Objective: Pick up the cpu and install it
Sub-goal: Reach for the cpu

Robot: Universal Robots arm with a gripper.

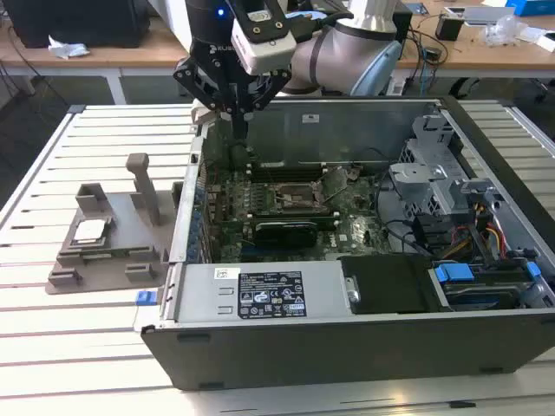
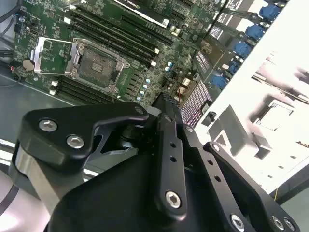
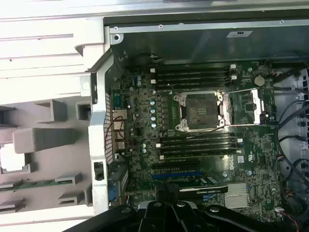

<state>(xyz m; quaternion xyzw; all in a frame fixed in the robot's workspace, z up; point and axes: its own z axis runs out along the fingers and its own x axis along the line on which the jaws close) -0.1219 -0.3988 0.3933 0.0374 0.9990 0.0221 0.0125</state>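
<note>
Pick-up step, not yet begun. Gripper (image 1: 238,121) above computer case (image 1: 347,347) rear wall, fingers pressed together, empty. cpu (image 1: 89,230) in grey tray (image 1: 104,269) beside case. Grasp likely calls for fingers spread over cpu.

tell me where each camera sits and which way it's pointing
Exterior view: off the arm, raised, looking down over the open computer case and the grey tray holding the cpu; shows the arm and gripper, jaws shut.
First wrist view: at the wrist, looking straight down on the motherboard's open socket; gripper linkage at the frame edge.
Second wrist view: at the wrist, looking obliquely past the gripper body at the socket.
Shared: all three show the socket; exterior and first wrist views both show the cpu.
</note>
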